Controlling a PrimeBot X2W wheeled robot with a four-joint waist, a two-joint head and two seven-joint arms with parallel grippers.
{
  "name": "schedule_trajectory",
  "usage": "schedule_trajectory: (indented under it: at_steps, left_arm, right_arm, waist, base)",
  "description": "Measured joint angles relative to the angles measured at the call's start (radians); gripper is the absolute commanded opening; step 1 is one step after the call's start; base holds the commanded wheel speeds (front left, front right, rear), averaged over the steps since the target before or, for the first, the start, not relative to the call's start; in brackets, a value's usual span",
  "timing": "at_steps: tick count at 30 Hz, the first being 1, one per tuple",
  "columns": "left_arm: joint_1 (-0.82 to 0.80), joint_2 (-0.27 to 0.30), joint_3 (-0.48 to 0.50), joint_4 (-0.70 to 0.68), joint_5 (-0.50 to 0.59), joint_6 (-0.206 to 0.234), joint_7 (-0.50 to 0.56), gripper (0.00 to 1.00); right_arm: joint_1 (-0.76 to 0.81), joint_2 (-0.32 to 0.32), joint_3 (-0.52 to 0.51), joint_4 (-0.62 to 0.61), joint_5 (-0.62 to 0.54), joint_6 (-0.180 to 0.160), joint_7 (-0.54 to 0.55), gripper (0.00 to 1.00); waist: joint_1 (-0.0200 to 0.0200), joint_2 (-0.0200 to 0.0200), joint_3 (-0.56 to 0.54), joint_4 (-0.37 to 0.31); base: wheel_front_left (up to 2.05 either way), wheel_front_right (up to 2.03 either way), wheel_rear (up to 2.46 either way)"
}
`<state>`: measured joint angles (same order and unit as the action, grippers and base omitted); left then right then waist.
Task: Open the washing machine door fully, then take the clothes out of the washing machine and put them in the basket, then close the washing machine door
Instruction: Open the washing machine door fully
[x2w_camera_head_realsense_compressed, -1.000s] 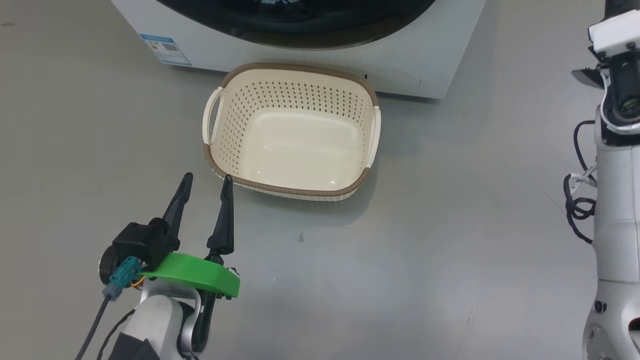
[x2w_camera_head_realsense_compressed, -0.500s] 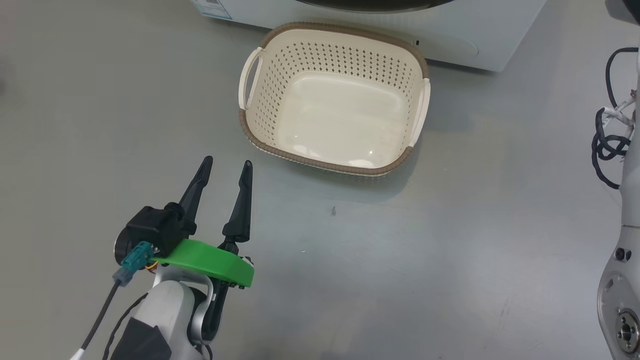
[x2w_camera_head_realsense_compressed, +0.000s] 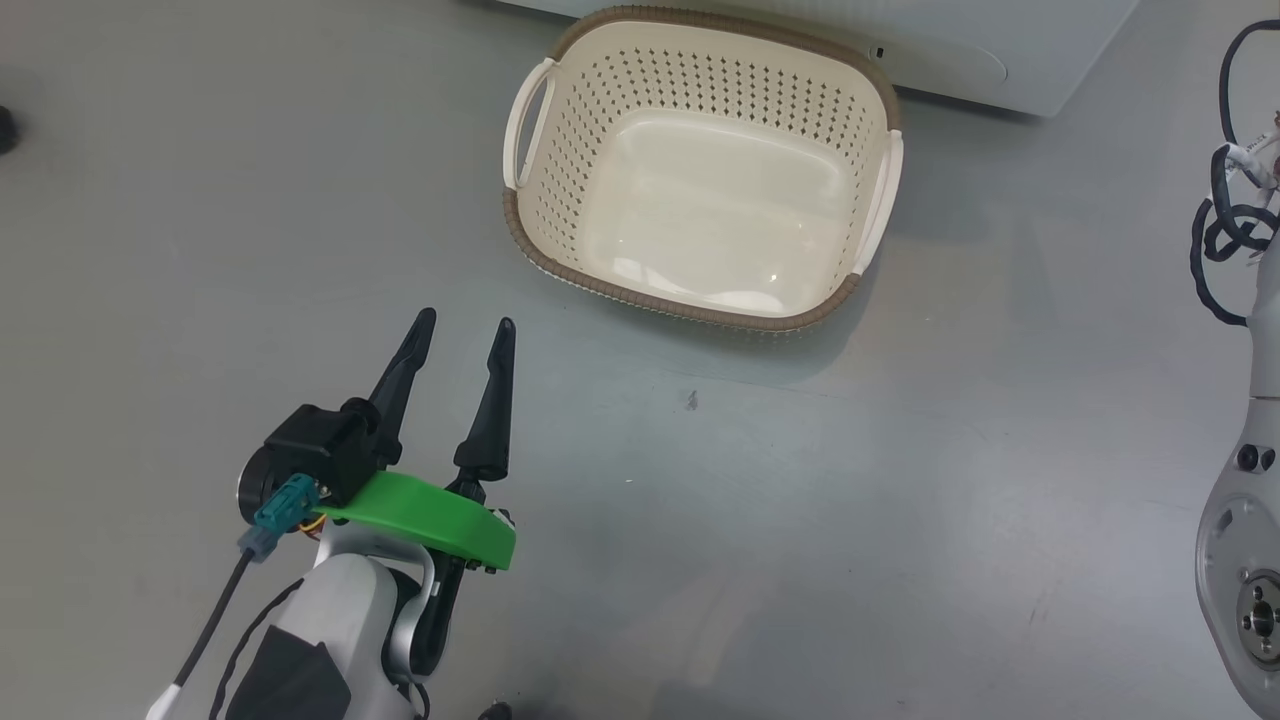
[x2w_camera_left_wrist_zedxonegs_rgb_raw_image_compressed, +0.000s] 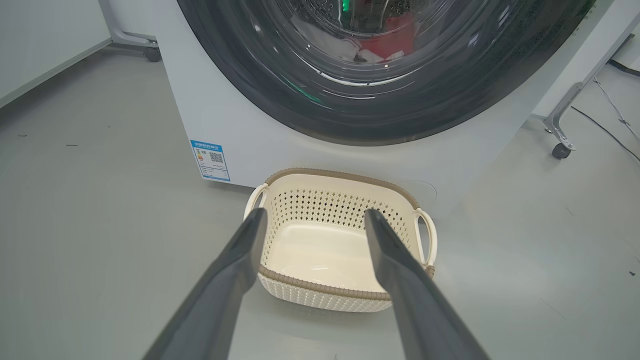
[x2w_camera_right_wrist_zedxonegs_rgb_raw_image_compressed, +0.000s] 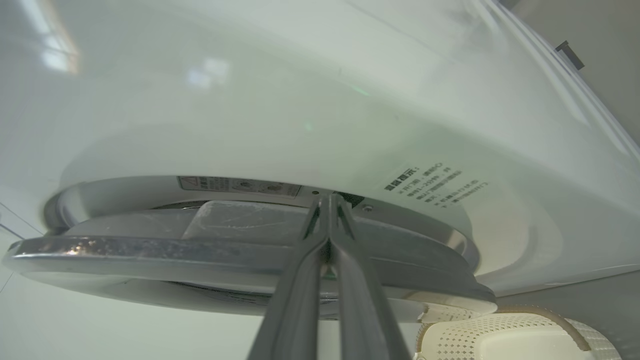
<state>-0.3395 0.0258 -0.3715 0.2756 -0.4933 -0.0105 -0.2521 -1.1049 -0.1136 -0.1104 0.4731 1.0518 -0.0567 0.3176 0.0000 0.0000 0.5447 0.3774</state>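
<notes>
Rectangular perforated cream plastic basket

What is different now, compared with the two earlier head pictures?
The whole head view has shifted, so the camera moved, not the things: the washing machine now shows as a mere strip at the top edge. Nothing was taken hold of or let go. Unchanged: the basket, empty, right before the machine; the left pincer, open and empty above the floor.
</notes>
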Motion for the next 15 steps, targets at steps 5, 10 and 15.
schedule_trajectory:
  at_steps: [5, 10, 15]
  left_arm:
    - [-0.001, -0.001, -0.008, 0.005, -0.009, 0.001, 0.0, 1.0]
    - [-0.011, -0.001, -0.014, 0.006, -0.013, 0.001, 0.0, 1.0]
    - [-0.014, -0.002, -0.018, 0.008, -0.017, 0.001, 0.0, 1.0]
  right_arm:
    - [-0.025, 0.004, -0.002, 0.028, 0.013, -0.009, 0.017, 0.0]
    - [-0.073, 0.008, 0.001, 0.051, 0.035, -0.008, 0.042, 0.0]
    - [-0.085, 0.01, -0.006, 0.076, 0.056, -0.008, 0.055, 0.0]
  waist:
    - [0.0, 0.0, 0.009, 0.005]
    - [0.0, 0.0, 0.022, 0.006]
    - [0.0, 0.0, 0.027, 0.012]
  base:
    - [0.0, 0.0, 0.0]
    - [0.0, 0.0, 0.0]
    - [0.0, 0.0, 0.0]
